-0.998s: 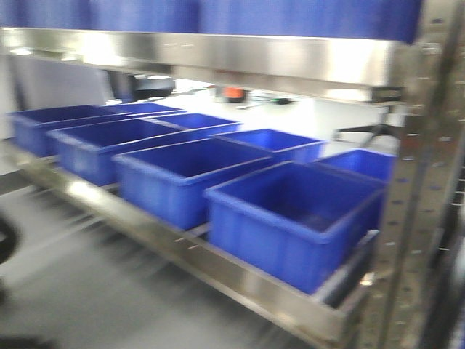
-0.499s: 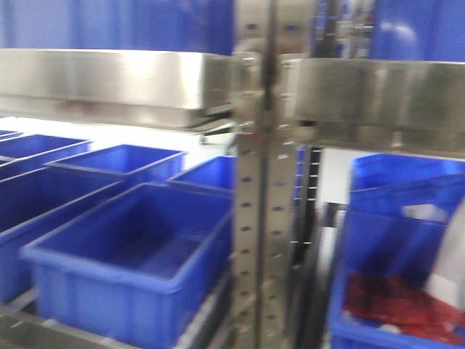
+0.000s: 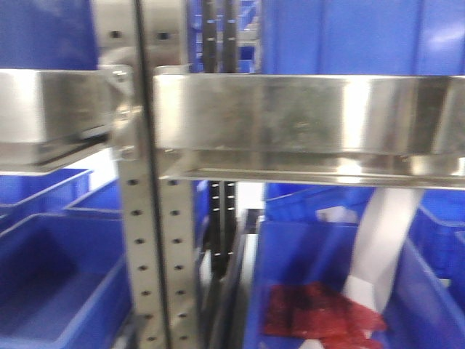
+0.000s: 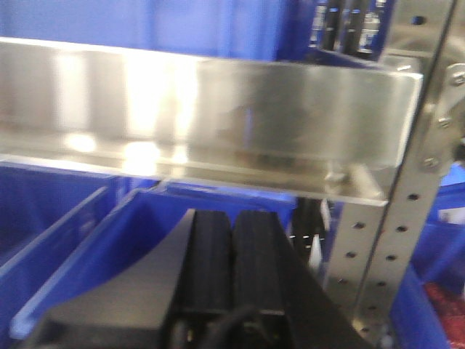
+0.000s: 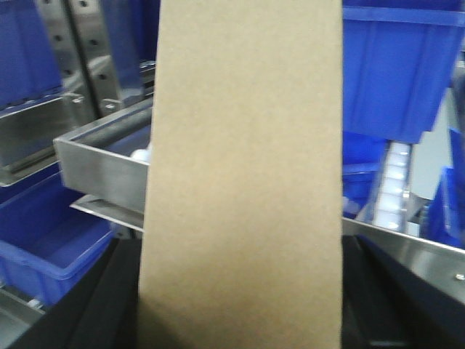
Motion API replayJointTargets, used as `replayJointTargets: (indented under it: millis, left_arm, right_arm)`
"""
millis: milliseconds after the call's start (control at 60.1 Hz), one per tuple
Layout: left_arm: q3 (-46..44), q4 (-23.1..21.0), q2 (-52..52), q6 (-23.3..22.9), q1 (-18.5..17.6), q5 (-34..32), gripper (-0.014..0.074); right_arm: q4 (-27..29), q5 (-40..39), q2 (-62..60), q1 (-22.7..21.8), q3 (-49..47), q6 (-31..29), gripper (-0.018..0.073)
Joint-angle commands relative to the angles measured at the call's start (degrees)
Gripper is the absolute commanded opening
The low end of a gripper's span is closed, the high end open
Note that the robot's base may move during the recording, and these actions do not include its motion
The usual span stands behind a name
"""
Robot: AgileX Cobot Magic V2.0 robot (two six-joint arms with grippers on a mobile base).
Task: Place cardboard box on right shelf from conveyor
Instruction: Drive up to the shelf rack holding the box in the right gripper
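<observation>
our right gripper point(image 5: 243, 316) pinches the cardboard box point(image 5: 243, 182) upright, close before the right shelf point(image 3: 290, 120). our left gripper point(image 4: 232, 222), jaws pressed together, hangs over a blue bin point(image 4: 80, 262) beneath a steel lip.

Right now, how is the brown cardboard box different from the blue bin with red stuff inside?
The cardboard box is tan; the blue bin is bright blue. The cardboard box shows a plain closed face; the blue bin is open-topped with red material inside. The cardboard box stands tall and narrow; the blue bin sits low under the steel shelf. Both have straight, boxy sides.
</observation>
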Motion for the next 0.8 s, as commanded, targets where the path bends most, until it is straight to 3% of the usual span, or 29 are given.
replayJointTargets:
  millis: [0,782]
  left_arm:
    - [0.5,-0.3,-0.9,0.0,0.2,-4.9,-0.0116]
    - [0.5,-0.3,-0.8,0.0,0.1,-4.9,-0.0115]
  right_arm:
    - [-1.0,-5.6,1.0,-0.2,-1.6,-0.5,0.0199]
    - [-1.0,-5.6,1.0,-0.2,-1.6,-0.5,0.0199]
